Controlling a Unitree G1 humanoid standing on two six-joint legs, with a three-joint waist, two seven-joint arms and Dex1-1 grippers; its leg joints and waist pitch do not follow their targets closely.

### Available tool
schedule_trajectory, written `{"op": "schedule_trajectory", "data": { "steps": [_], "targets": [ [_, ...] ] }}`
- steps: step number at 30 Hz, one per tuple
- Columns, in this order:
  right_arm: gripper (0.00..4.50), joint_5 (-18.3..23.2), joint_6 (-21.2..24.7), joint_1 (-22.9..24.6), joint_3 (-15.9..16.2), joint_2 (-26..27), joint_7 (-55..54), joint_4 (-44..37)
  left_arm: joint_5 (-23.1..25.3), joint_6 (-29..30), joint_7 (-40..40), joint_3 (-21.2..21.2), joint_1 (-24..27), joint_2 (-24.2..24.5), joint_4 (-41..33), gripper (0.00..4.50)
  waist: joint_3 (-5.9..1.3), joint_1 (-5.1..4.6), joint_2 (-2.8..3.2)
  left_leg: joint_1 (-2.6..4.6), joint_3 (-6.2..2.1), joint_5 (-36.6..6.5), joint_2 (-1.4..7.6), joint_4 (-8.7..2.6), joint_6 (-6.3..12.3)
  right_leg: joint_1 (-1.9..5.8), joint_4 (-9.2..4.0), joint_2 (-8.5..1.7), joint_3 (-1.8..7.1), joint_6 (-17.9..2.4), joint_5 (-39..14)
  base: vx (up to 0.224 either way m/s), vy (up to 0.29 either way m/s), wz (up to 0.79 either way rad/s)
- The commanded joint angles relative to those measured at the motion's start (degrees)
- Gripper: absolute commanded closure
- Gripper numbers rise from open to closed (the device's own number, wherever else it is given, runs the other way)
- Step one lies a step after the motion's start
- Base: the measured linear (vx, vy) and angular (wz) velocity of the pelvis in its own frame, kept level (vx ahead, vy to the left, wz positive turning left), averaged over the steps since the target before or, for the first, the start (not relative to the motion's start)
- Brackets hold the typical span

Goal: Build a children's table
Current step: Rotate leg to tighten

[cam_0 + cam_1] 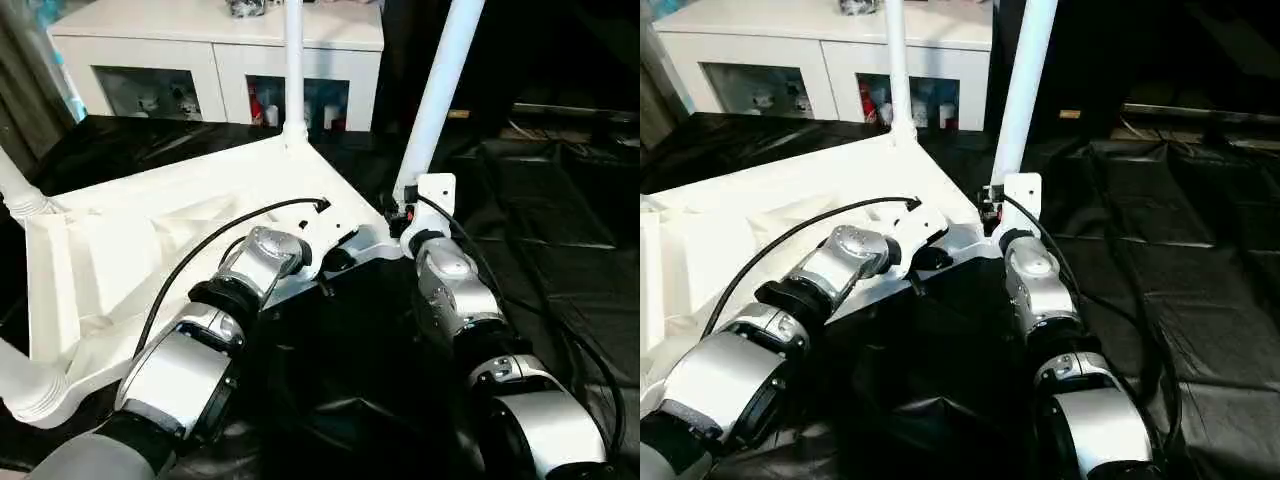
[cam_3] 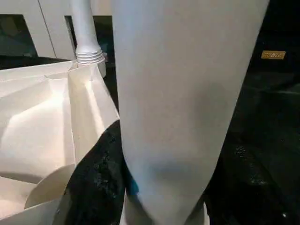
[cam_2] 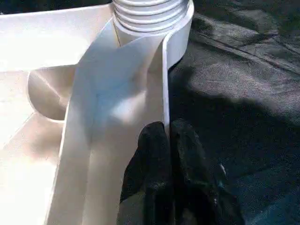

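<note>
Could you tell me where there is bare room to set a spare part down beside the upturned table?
The black cloth right of the right gripper and its leg lies bare. So does the cloth between the two forearms. The near corner is crowded, where the left gripper rests against the tabletop rim.

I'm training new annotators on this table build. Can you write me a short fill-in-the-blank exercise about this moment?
1. The table top lies with its ribbed underside facing ____.
2. The right gripper is closed around a white ____.
3. The left gripper has its black fingers ____ at the table top's rim.
4. The cabinet behind the table is coloured ____.

Missing words: up; leg; shut; white
</note>
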Motion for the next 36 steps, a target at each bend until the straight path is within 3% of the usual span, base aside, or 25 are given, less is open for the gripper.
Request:
{"op": "schedule_trajectory", "data": {
  "steps": [1, 7, 8, 9, 12, 14, 15, 17, 20, 24, 26, 28, 31, 33, 36],
  "targets": [
    [2.64, -0.16, 4.82, 3.57, 0.09, 2.00, -1.03, 8.10, 0.64, -0.46, 3.46, 1.28, -2.93, 0.39, 0.32, 4.50, -3.02, -0.03, 0.72, 0.92, -1.34, -22.50, 1.91, -5.21, -1.19, 1.36, -4.98, -2.82, 1.69, -12.24, -17.02, 0.000, 0.000, 0.00],
    [2.64, -1.11, 4.25, 2.46, 0.55, 2.50, 0.77, 8.94, 0.56, -0.66, 4.00, 1.30, -3.28, 0.30, 0.99, 4.50, -2.76, -0.22, 0.67, 1.24, -1.66, -26.88, 1.93, -5.42, -1.95, 0.88, -5.66, -2.89, 1.61, -10.27, -23.43, 0.000, 0.000, 0.00],
    [2.64, -1.10, 4.22, 2.47, 0.56, 2.51, 0.87, 8.91, 0.56, -0.66, 4.00, 1.30, -3.28, 0.30, 0.99, 4.50, -2.82, -0.20, 0.66, 1.21, -1.67, -26.63, 1.94, -5.41, -1.91, 0.91, -5.65, -2.92, 1.66, -10.25, -23.11, 0.000, 0.000, 0.00],
    [2.29, -1.12, 3.73, 2.55, 0.78, 2.58, 2.28, 8.48, 0.53, -0.86, 3.92, 1.30, -3.32, 0.38, 1.09, 4.50, -2.81, -0.16, 0.67, 1.18, -1.63, -26.26, 1.97, -5.45, -1.85, 0.89, -5.62, -2.90, 1.69, -10.37, -22.44, 0.000, 0.000, 0.00],
    [1.91, -1.18, 2.65, 2.62, 1.12, 2.49, 3.82, 7.62, 0.44, -1.93, 3.38, 1.34, -3.30, 0.64, 1.31, 4.50, -2.81, -0.14, 0.70, 1.12, -1.55, -26.00, 1.94, -5.43, -1.62, 0.97, -5.62, -2.91, 1.71, -10.72, -21.51, 0.000, 0.000, 0.00],
    [1.76, -1.04, 1.97, 2.38, 1.01, 2.39, 4.75, 7.48, 0.23, -2.79, 2.75, 1.41, -3.36, 0.79, 1.44, 4.50, -2.96, -0.08, 0.93, 1.02, -1.54, -24.87, 1.96, -5.42, -1.38, 1.14, -5.52, -3.01, 1.74, -11.33, -20.09, 0.000, 0.000, 0.00],
    [1.76, -0.80, 1.40, 2.20, 0.86, 2.32, 5.70, 7.27, 0.03, -3.47, 2.13, 1.47, -3.34, 0.92, 1.34, 4.50, -3.04, -0.15, 0.72, 0.72, -1.55, -23.68, 1.95, -5.45, -1.16, 1.49, -5.33, -2.99, 1.65, -11.63, -18.43, 0.000, 0.000, 0.00],
    [1.47, -0.13, 0.72, 2.02, 0.50, 2.26, 7.63, 6.51, -0.15, -4.13, 1.58, 1.54, -3.26, 1.16, 1.10, 4.50, -3.05, -0.11, 0.76, 0.52, -1.44, -21.76, 1.94, -5.47, -0.44, 1.75, -5.17, -3.03, 1.60, -12.06, -17.12, 0.000, 0.000, 0.00],
    [1.38, 0.60, -0.35, 2.50, 0.50, 1.28, 11.98, 2.86, -1.01, -6.72, -1.13, 1.79, -2.37, 1.77, -0.32, 4.50, -3.18, 0.05, 0.83, 0.62, -1.21, -19.61, 1.98, -5.26, 0.64, 1.85, -5.16, -3.07, 1.64, -12.90, -15.34, 0.000, 0.000, 0.00],
    [0.99, 1.66, -0.19, 3.52, 0.54, 0.03, 16.30, -0.77, -1.77, -8.40, -3.37, 2.08, -1.52, 2.28, -1.42, 4.50, -3.59, 0.20, 0.93, 0.18, -0.99, -13.15, 2.03, -4.66, 2.92, 2.50, -3.98, -3.09, 1.53, -15.61, -6.45, 0.000, 0.000, 0.00],
    [0.65, 2.63, 1.01, 5.16, 1.16, -1.70, 20.76, -4.93, -2.45, -10.82, -6.06, 2.22, -0.49, 2.85, -2.50, 4.50, -3.70, 0.50, 0.93, 0.26, -0.81, -10.45, 2.03, -4.30, 4.51, 2.66, -3.63, -3.05, 1.49, -16.74, -2.43, 0.027, -0.001, -0.01],
    [0.60, 3.40, 2.90, 7.33, 2.45, -4.19, 26.03, -9.58, -3.30, -13.09, -9.31, 2.27, 0.75, 3.44, -3.65, 4.50, -4.21, 0.69, 0.57, 0.04, -0.73, -4.73, 2.01, -3.64, 7.31, 3.08, -2.50, -2.92, 1.38, -18.28, 6.47, 0.000, 0.000, 0.00],
    [0.53, 3.88, 4.53, 9.28, 3.52, -6.37, 30.43, -13.45, -3.96, -15.08, -12.32, 2.21, 1.78, 3.96, -4.37, 4.50, -4.76, 1.32, 0.80, -0.05, -0.71, 1.97, 2.01, -2.63, 11.26, 2.95, -1.30, -2.68, 1.18, -19.51, 15.84, 0.000, 0.000, 0.00],
    [0.53, 4.69, 6.13, 11.45, 4.56, -9.17, 35.16, -17.61, -3.94, -16.11, -14.65, 1.71, 2.75, 4.72, -4.89, 4.50, -4.49, 1.79, 0.85, -0.19, -0.53, 1.84, 2.27, -2.46, 12.34, 2.67, -1.24, -2.75, 1.03, -19.85, 15.19, 0.000, 0.000, 0.00],
    [0.53, 6.82, 9.00, 14.73, 5.22, -13.94, 42.17, -24.11, -4.62, -18.96, -19.44, 1.01, 4.70, 5.98, -6.18, 4.50, -4.21, 2.48, 0.80, 0.02, -0.45, -2.06, 2.50, -2.63, 11.33, 2.61, -1.75, -2.79, 1.05, -19.30, 8.81, 0.000, 0.000, 0.00]
  ]
}}
